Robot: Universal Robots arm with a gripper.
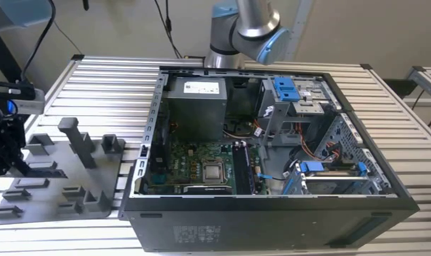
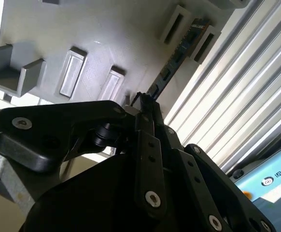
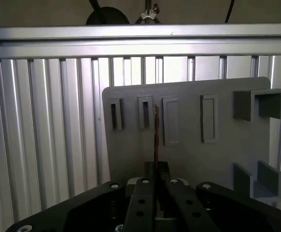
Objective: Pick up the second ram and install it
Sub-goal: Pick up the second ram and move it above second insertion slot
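No legible text (label (image 1: 195, 85) too small)

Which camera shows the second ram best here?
The second wrist view: the second ram shows its flat side with chips, running out from the gripper. The first wrist view gives its thin edge; the exterior view is too distant.

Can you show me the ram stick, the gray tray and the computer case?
ram stick (image 2: 177, 53), second wrist view, on its middle, among the chips.
gray tray (image 3: 189, 164), first wrist view, on a bare flat part.
computer case (image 1: 272, 226), exterior view, on its dark outer wall.
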